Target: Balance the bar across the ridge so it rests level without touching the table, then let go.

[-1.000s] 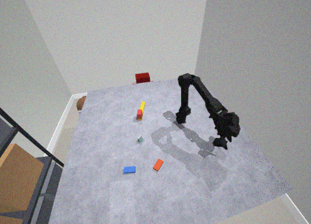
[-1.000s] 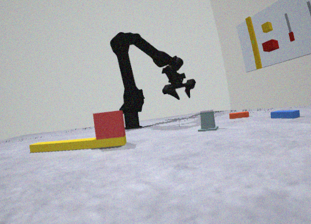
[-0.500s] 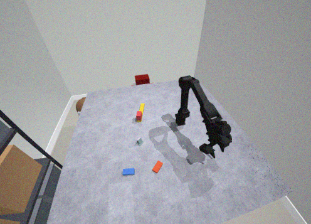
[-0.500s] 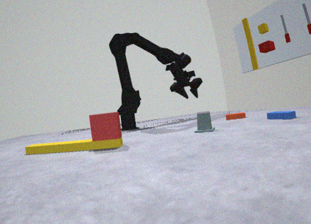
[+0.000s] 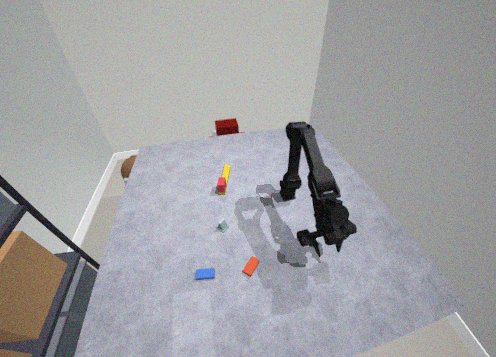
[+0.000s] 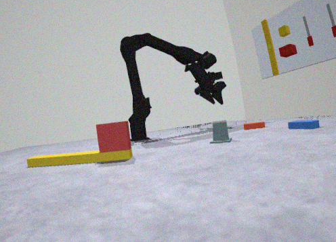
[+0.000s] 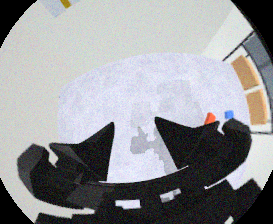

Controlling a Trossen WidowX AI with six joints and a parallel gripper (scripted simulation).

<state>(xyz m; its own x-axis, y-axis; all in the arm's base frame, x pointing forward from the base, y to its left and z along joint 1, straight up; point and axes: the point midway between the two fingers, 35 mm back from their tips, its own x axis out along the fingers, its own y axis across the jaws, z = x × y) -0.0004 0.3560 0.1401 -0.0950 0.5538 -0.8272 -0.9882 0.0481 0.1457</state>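
Note:
The yellow bar (image 5: 226, 172) (image 6: 64, 158) lies flat on the table, with a red block (image 5: 221, 185) (image 6: 114, 137) on one end of it. The small grey-green ridge (image 5: 223, 226) (image 6: 221, 131) stands on the table apart from the bar, with nothing on it. My gripper (image 5: 329, 252) (image 6: 218, 104) (image 7: 135, 121) is open and empty. It hangs above the table, well away from both the bar and the ridge. The bar and ridge are not seen in the wrist view.
An orange-red block (image 5: 251, 266) (image 6: 254, 125) (image 7: 210, 119) and a blue block (image 5: 205, 274) (image 6: 303, 125) (image 7: 229, 114) lie flat on the table (image 5: 150, 235), beyond the ridge from the bar. A dark red box (image 5: 226, 126) is at the table's far edge. A shelf with cardboard boxes (image 5: 30, 285) stands to the left.

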